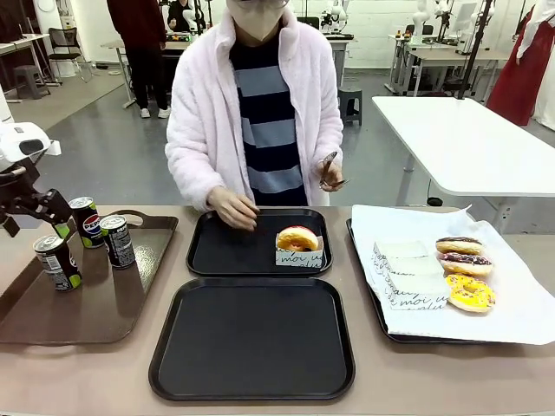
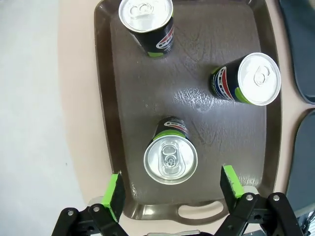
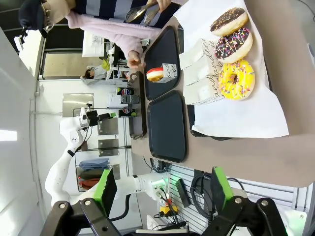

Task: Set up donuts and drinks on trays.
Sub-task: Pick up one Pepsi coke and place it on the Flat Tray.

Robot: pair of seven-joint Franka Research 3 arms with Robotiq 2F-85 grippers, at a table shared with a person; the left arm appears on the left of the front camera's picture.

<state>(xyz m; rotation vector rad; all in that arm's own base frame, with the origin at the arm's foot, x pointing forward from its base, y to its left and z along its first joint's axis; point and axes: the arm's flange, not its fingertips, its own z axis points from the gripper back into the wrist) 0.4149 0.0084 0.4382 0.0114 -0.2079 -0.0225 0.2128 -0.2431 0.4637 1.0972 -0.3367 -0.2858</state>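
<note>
Beige table (image 1: 434,377) is carrying two black trays (image 1: 251,338), one boxed donut (image 1: 297,240) sitting in the far one. Three cans (image 2: 170,157) are standing on the brown tray (image 1: 104,303); the left gripper (image 2: 172,186) is hanging wide open over one, seemingly without touching. The right gripper (image 3: 163,189) is gaping too.

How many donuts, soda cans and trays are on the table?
Ring donuts: 4
Slim dark soda cans: 3
Matte black plastic trays: 2
Glossy brown plastic tray: 1
Paper-lined dark tray: 1
Total: 11
</note>
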